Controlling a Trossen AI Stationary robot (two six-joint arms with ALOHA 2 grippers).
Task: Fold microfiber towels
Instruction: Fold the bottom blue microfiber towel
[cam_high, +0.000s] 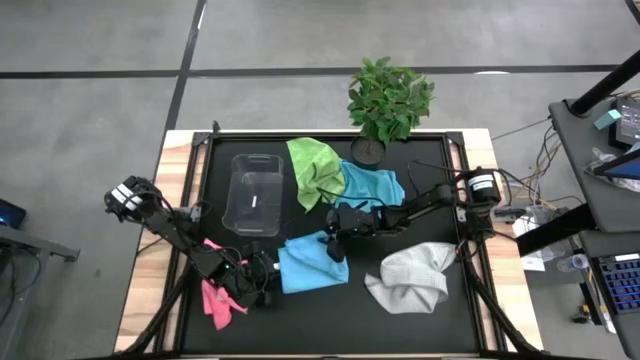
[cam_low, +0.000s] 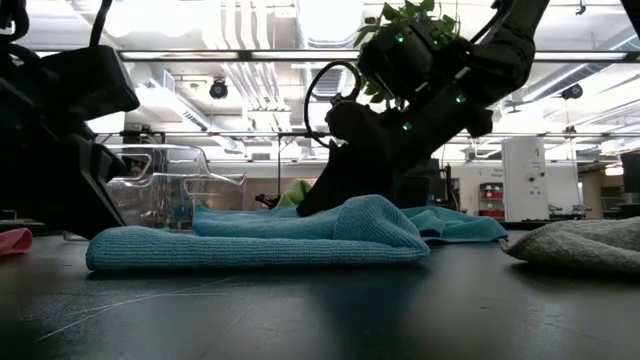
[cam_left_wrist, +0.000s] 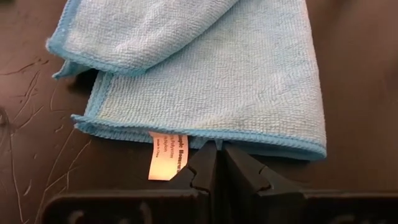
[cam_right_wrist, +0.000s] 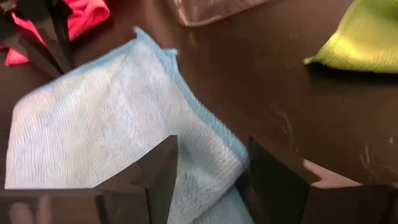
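A: Where is the folded blue towel (cam_high: 308, 263) lying relative to the clear bin (cam_high: 254, 193)?

B: It is lying on the black mat just in front of the bin, toward the table's near edge, with one fold doubled over itself.

A: What is the right gripper (cam_right_wrist: 205, 177) doing?

B: Its fingers are standing part-way open, straddling a bunched corner of that towel on the side away from the pink one; I cannot tell whether they are actually pinching it.

A: And the left gripper (cam_left_wrist: 219, 163)?

B: Its fingers are pressing together, tips touching, at the towel's hemmed edge beside the white label (cam_left_wrist: 168, 156); a bit of the blue hem is showing between them.

A: The other cloths?

B: The pink towel (cam_high: 218, 298) is lying near the bin's front corner, under the left arm. The green towel (cam_high: 314, 168) is lying just beside the bin, with a second blue towel (cam_high: 372, 184) past it. The grey-white towel (cam_high: 412, 277) is sitting farthest from the bin.
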